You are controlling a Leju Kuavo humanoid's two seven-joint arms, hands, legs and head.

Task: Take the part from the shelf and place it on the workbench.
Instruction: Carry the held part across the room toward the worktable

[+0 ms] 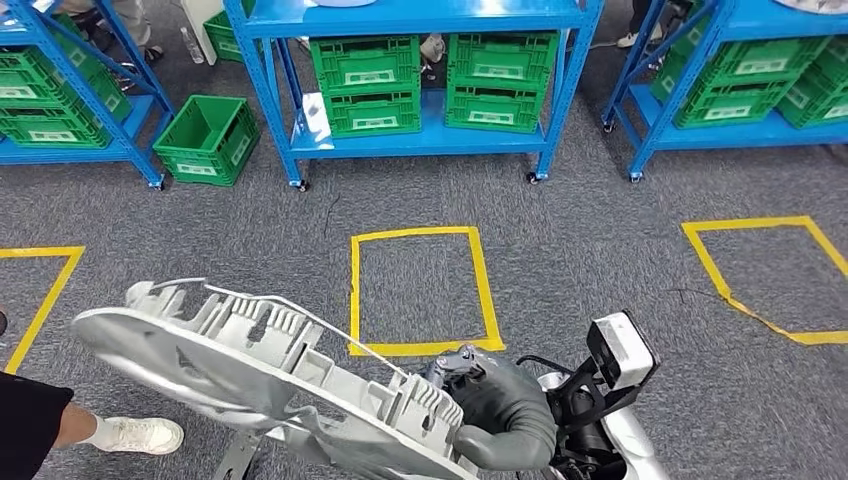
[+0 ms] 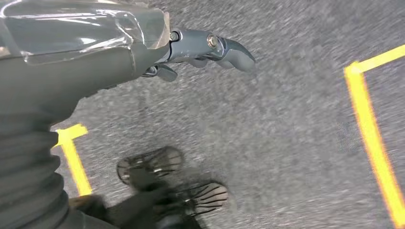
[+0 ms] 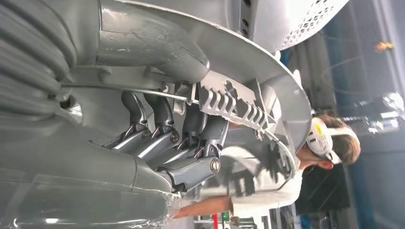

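Right hand (image 1: 500, 415): smooth matte grey shell, thick rounded thumb; darker slate fingers (image 3: 191, 164) with silver round-head screws at pivots. Wrist cover: grey ribbed bellows, clear glossy plastic film over part of it (both wrists). Right forearm (image 1: 625, 440): polished silver casing. Wrist camera (image 1: 620, 350): white box, black face, on black bracket, black cable looped beside it. Left hand (image 2: 210, 47): blue-grey fingers, bright screw heads, dark grey shell behind.

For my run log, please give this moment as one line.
right hand: holds large grey ribbed cast part | left hand: empty, over carpet | workbench: not reached
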